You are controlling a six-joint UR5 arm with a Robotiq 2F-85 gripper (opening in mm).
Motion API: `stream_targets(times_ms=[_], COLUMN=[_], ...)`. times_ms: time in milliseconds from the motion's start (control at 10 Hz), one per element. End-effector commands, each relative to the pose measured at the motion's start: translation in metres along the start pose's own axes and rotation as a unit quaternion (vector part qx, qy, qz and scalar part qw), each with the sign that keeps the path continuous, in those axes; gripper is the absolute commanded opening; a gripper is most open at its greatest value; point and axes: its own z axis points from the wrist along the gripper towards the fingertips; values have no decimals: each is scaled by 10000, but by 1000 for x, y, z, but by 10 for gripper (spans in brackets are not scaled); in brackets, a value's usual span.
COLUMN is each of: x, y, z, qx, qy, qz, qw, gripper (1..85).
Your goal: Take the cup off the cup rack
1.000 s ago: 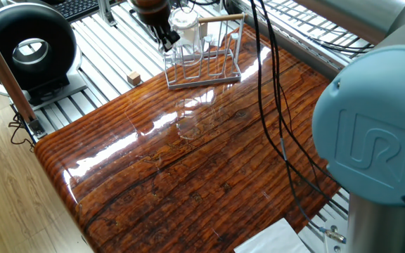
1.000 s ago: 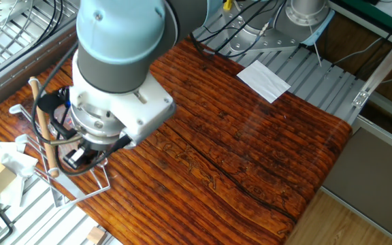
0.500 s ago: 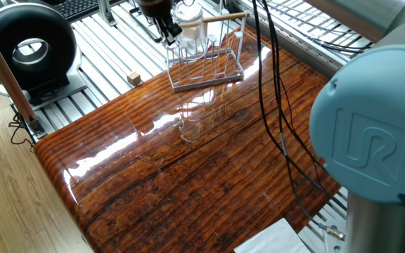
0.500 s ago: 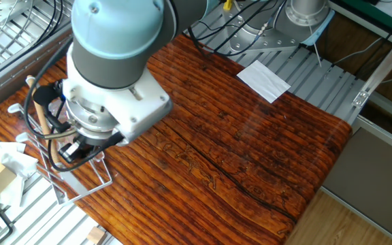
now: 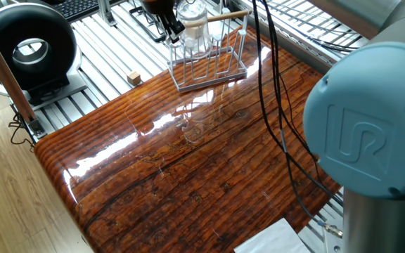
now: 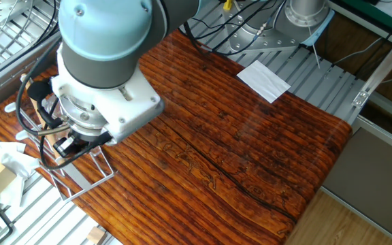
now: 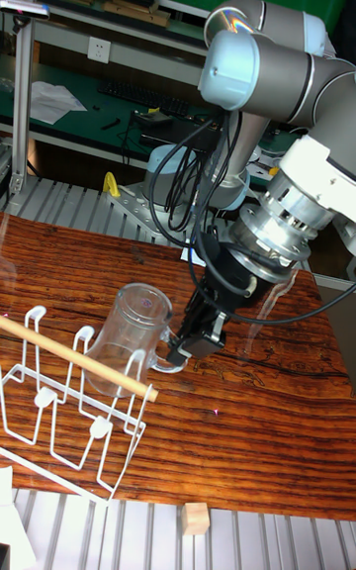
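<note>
The cup (image 7: pixel 127 337) is a clear mug with a handle, tilted, just behind the pale wooden dowel (image 7: pixel 74 356) that tops the cup rack (image 7: pixel 61 431). My gripper (image 7: pixel 181 349) is shut on the cup's handle from the right. In one fixed view the cup (image 5: pixel 193 20) hangs over the rack (image 5: pixel 209 62) at the table's far edge, with the gripper (image 5: pixel 169 25) to its left. In the other fixed view the arm's wrist (image 6: pixel 97 102) covers most of the gripper and cup; part of the rack's wire and dowel shows.
The wooden table (image 5: pixel 188 169) is glossy. A small wooden block (image 5: pixel 134 77) lies on the metal slats left of the rack. A black round device (image 5: pixel 27 42) stands at far left. Cables (image 5: pixel 276 105) hang over the table. White paper (image 6: pixel 264 79) lies at one corner.
The gripper has carried the cup upward and toward the table's far edge. The rack has shifted slightly with it.
</note>
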Motion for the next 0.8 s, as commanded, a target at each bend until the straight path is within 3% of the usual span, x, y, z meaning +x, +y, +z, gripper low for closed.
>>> stream_targets(times_ms=[0,200,700], x=[-7,-16,-11], y=[2,8,11], z=[1,2,-2], qx=[-85,-265,-304], qy=[-175,-359,-311], qz=[227,416,465], qw=[9996,9981,9980], gripper=[13,13,13])
